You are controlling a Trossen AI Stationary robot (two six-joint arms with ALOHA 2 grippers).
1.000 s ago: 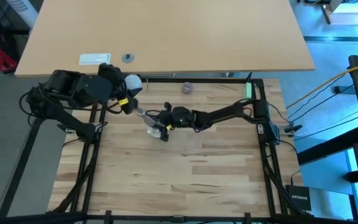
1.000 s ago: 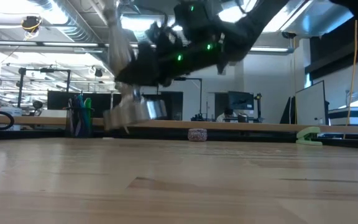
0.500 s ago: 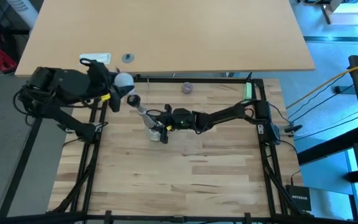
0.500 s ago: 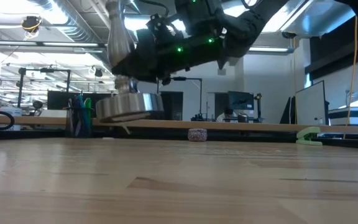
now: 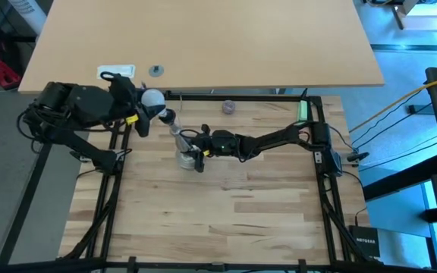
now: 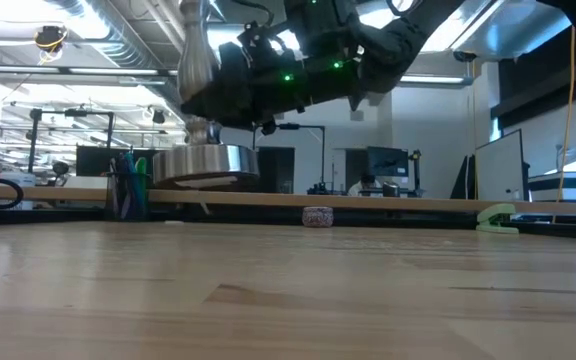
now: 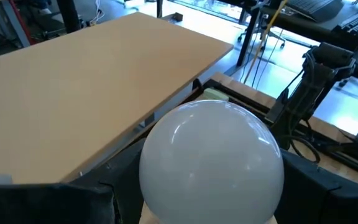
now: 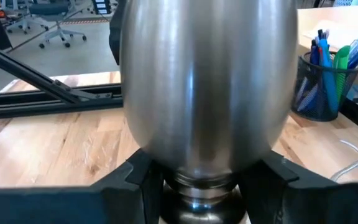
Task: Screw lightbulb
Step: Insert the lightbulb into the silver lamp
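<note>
While the left gripper (image 5: 147,102) clamps the lightbulb (image 5: 152,98) near the desk's (image 5: 226,205) far-left corner, the right gripper (image 5: 196,144) grips the silvery stand (image 5: 180,149) upright just beside it — bulb & socket apart, stand's base at desk's far-left part.

My left gripper (image 5: 144,108) holds the lightbulb (image 5: 152,98), a white frosted round globe, clamped between my fingers above the table's far left edge; its threaded base is hidden.
</note>
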